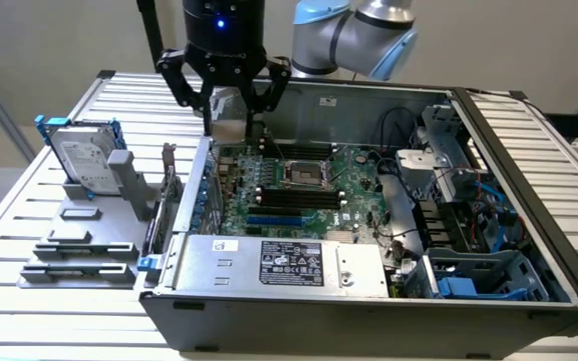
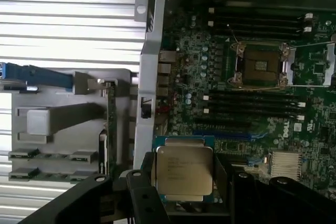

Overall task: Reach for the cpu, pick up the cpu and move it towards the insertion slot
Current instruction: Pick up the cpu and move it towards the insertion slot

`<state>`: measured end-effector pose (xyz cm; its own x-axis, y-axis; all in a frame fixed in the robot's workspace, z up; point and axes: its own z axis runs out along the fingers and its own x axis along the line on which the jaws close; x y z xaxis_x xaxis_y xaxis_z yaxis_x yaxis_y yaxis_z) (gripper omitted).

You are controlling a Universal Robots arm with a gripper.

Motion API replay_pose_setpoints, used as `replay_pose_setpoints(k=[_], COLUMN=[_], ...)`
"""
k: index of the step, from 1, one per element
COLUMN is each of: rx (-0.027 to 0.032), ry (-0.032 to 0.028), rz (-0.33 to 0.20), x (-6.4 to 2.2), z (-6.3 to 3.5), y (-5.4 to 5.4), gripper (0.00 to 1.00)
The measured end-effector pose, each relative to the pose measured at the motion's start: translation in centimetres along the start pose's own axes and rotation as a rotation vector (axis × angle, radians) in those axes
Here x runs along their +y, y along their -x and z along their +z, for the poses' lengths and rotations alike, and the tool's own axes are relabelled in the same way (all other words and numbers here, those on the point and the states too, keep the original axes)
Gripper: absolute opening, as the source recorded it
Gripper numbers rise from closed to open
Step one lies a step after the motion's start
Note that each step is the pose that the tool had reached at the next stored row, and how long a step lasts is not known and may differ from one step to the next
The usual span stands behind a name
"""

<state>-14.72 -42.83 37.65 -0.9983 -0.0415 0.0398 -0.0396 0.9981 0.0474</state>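
Observation:
My gripper (image 1: 232, 113) hangs above the back left corner of the open computer case, at the case wall's edge. It is shut on the cpu (image 2: 185, 174), a flat square chip with a silvery top and pale edges, held flat between the two black fingers (image 2: 143, 182). In the exterior view the cpu (image 1: 226, 105) shows as a silvery patch between the fingers. The insertion slot (image 1: 307, 174) (image 2: 261, 66), a square socket with a shiny frame and dark centre, lies on the motherboard, lower than the gripper and toward the exterior view's right of it.
A silver hard drive (image 1: 83, 154) with blue brackets stands in a grey holder (image 1: 78, 241) on the slatted table, left of the case. Black memory slots (image 1: 294, 197) and a blue card slot (image 1: 279, 220) lie near the socket. The power supply (image 1: 279, 263) fills the front left part of the case.

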Motion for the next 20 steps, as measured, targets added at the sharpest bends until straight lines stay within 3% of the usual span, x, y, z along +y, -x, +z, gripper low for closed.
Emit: replay_pose_setpoints(k=[12, 20], rx=[-0.0001, -0.0001], ry=[0.0001, 0.0001], rz=[0.000, 0.000], x=[1.64, 3.17], z=[0.21, 0.48], y=[4.7, 7.3], gripper=[0.54, 0.54])
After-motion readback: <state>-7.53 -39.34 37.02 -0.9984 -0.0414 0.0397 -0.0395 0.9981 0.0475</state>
